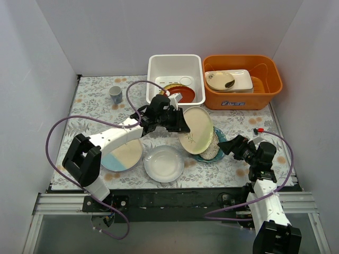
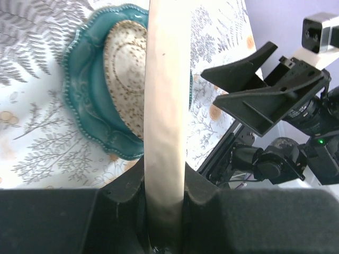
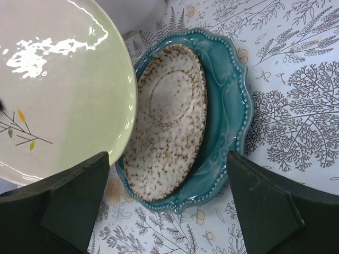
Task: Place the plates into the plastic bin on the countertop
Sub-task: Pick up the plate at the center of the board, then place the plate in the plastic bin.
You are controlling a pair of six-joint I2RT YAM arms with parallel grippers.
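My left gripper [image 1: 179, 123] is shut on the rim of a cream plate with a sprig [image 1: 195, 129], held tilted on edge above the countertop [image 1: 95, 103]; it shows edge-on in the left wrist view [image 2: 167, 106] and face-on in the right wrist view [image 3: 58, 90]. Under it lies a teal plate [image 3: 225, 121] with a speckled cream plate [image 3: 167, 121] on it. My right gripper [image 1: 229, 146] is open, just right of the teal plate. The white bin [image 1: 176, 78] at the back holds a red plate with yellowish rim [image 1: 175, 91]. A white plate [image 1: 164, 163] and a cream-and-light-blue plate [image 1: 124, 156] lie in front.
An orange tub [image 1: 242, 82] at the back right holds a rectangular white dish with a beige bowl [image 1: 220, 80]. A small mug [image 1: 116, 94] stands at the back left. White walls enclose the table on three sides.
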